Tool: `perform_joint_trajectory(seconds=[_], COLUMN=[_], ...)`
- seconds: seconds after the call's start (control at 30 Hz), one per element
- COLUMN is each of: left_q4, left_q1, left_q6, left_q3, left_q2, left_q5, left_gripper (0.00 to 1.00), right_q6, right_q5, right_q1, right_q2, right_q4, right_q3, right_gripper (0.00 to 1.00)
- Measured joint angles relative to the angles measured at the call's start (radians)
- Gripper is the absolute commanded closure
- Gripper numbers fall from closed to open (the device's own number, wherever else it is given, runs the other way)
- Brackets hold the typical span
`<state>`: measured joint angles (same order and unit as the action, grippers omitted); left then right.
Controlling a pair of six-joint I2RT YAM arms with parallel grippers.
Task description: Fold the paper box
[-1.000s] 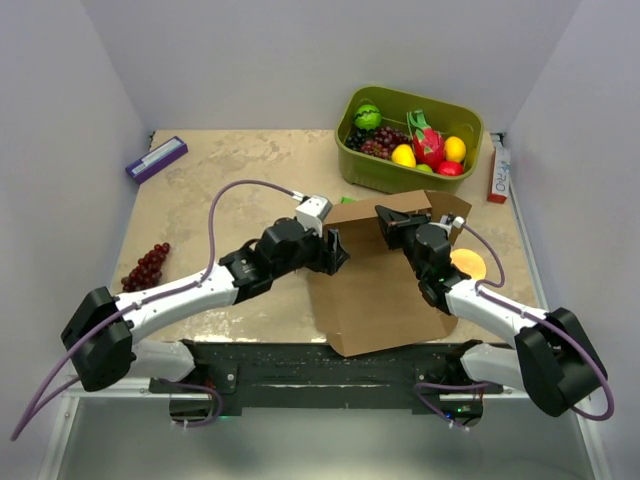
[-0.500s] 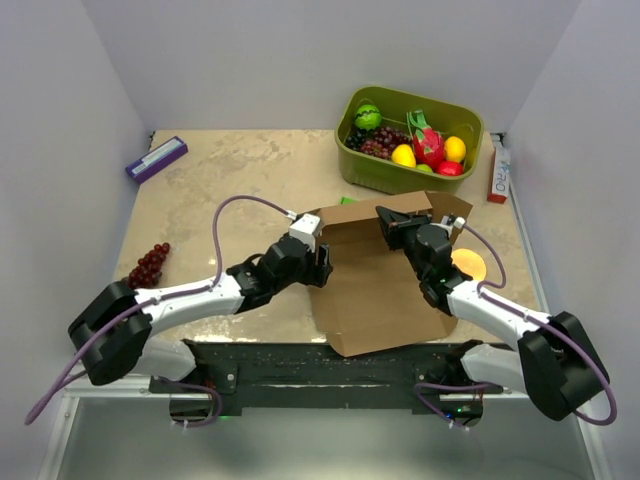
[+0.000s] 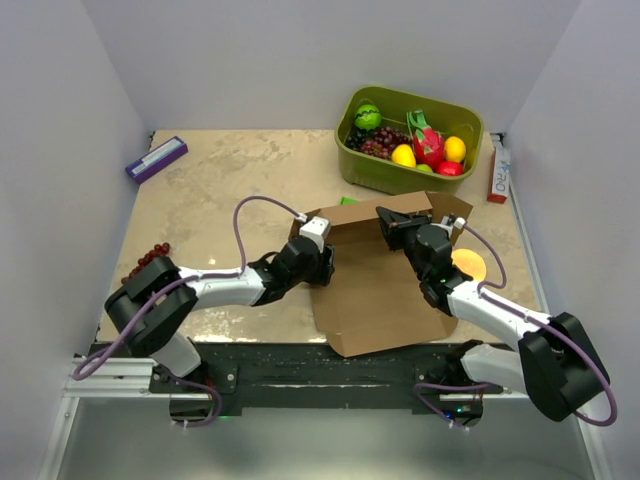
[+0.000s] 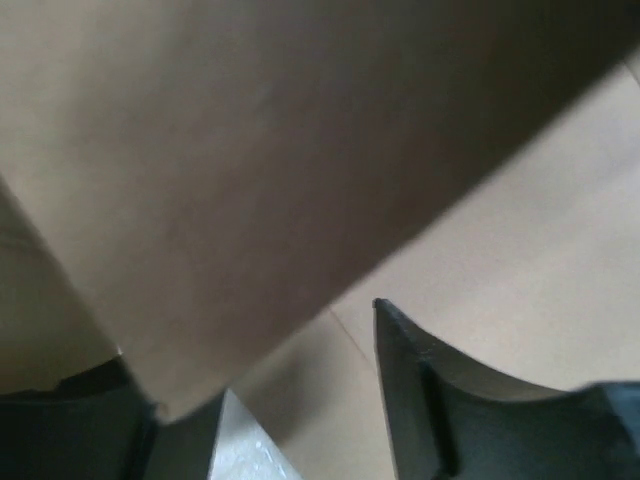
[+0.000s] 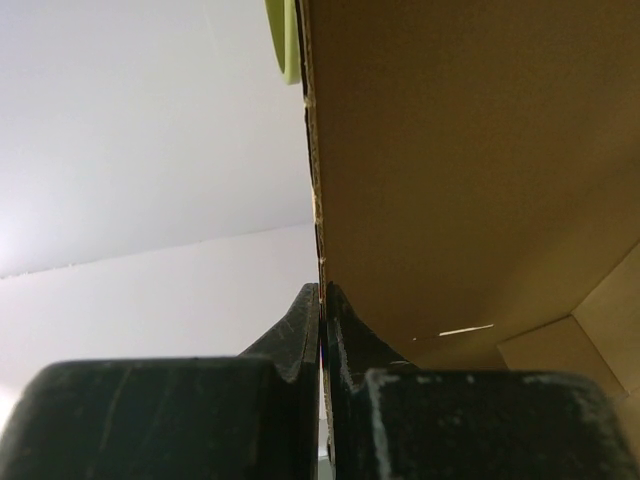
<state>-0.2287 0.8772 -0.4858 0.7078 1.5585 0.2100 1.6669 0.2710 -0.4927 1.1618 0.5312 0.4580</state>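
The paper box (image 3: 372, 285) is a brown cardboard sheet lying half folded in the middle of the table, its back wall and left flap raised. My left gripper (image 3: 322, 262) is at the box's left edge and stands open. In the left wrist view the raised flap (image 4: 230, 180) slants over the left side of the left gripper (image 4: 255, 345) and hides most of the left finger, while the right finger (image 4: 420, 400) is free. My right gripper (image 3: 395, 226) is shut on the top edge of the back wall. The right wrist view shows the right gripper (image 5: 321, 290) pinching that thin cardboard edge (image 5: 315, 150).
An olive-green bin (image 3: 372, 178) of fruit stands just behind the box. An orange disc (image 3: 467, 263) lies at the box's right edge. A bunch of grapes (image 3: 150, 265) lies at the left, a purple box (image 3: 156, 158) at the back left, and a red-and-white carton (image 3: 498, 172) at the far right.
My left arm has dropped lower towards the table, and its gripper has moved slightly to the front and left along the box's left flap. The right gripper has kept its grip in place.
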Motion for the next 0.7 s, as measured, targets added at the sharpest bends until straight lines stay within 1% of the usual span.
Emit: perform_joint_trajectory(seconds=[0.1, 0.2, 0.3, 0.43, 0.47, 0.6, 0.7], left_q4=[-0.026, -0.026, -0.026, -0.025, -0.026, -0.033, -0.065], left_q1=[0.003, 0.021, 0.048, 0.064, 0.066, 0.067, 0.067], left_q6=[0.002, 0.019, 0.046, 0.081, 0.088, 0.132, 0.179], left_q3=[0.015, 0.074, 0.129, 0.153, 0.154, 0.149, 0.077], left_q2=[0.033, 0.078, 0.113, 0.138, 0.143, 0.14, 0.074], left_q5=[-0.002, 0.005, 0.022, 0.037, 0.037, 0.022, -0.021], left_gripper=[0.45, 0.47, 0.47, 0.46, 0.45, 0.32, 0.28], right_q6=[0.0, 0.0, 0.0, 0.0, 0.0, 0.0, 0.0], right_q5=[0.0, 0.0, 0.0, 0.001, 0.002, 0.003, 0.004], right_q1=[0.0, 0.0, 0.0, 0.002, 0.002, 0.002, 0.002], right_q2=[0.001, 0.004, 0.004, 0.008, 0.01, 0.01, 0.01], right_q4=[0.0, 0.002, 0.004, 0.008, 0.008, 0.008, 0.012], right_q3=[0.0, 0.0, 0.0, 0.0, 0.0, 0.0, -0.003], right_gripper=[1.0, 1.0, 1.0, 1.0, 1.0, 1.0, 1.0])
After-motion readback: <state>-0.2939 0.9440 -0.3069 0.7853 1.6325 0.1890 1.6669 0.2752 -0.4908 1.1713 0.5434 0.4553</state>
